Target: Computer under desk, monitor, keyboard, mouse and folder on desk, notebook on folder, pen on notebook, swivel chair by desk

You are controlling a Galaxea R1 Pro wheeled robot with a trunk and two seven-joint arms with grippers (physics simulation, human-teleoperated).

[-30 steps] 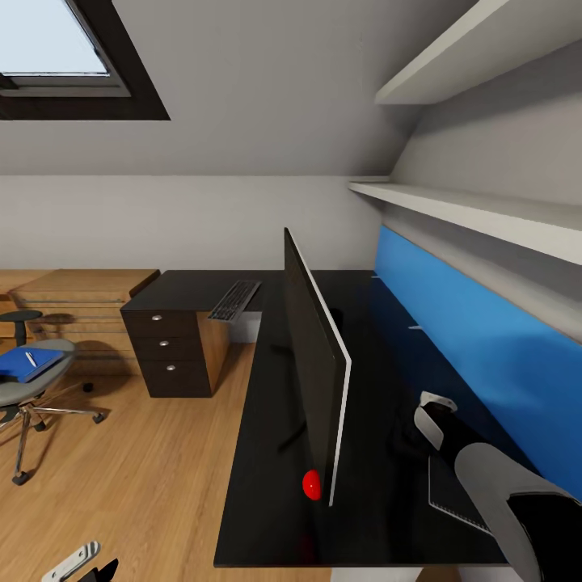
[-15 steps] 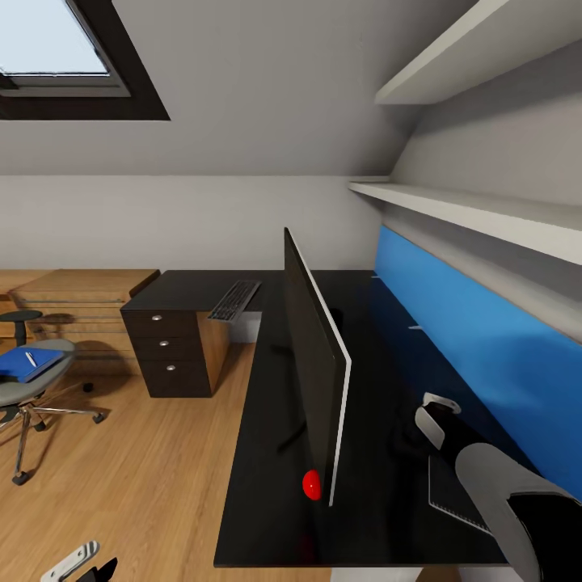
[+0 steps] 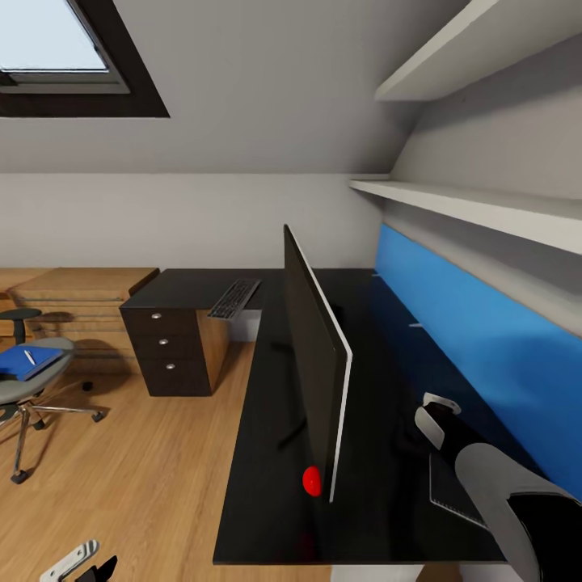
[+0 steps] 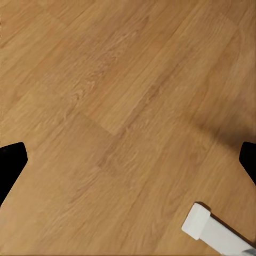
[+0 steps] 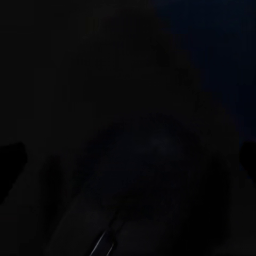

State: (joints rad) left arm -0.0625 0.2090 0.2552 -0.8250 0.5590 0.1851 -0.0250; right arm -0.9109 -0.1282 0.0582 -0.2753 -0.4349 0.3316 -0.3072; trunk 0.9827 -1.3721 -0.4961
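Folder (image 3: 24,361) with pen (image 3: 30,357) on swivel chair (image 3: 28,380), far left. Left jaws spread wide, empty, over the floor (image 4: 106,106). Keyboard (image 3: 234,298) on bench (image 3: 259,453); monitor (image 3: 315,372) edge-on. Right gripper (image 3: 432,416) low behind monitor beside notebook (image 3: 453,489); wrist view near black, jaws' state unclear.

Right arm (image 3: 501,493) reaches forward low at the head view's right, grey forearm and white wrist leading to dark jaws, state unreadable. Left gripper (image 4: 128,160) points down, fingertips (image 4: 10,162) wide apart, holding nothing
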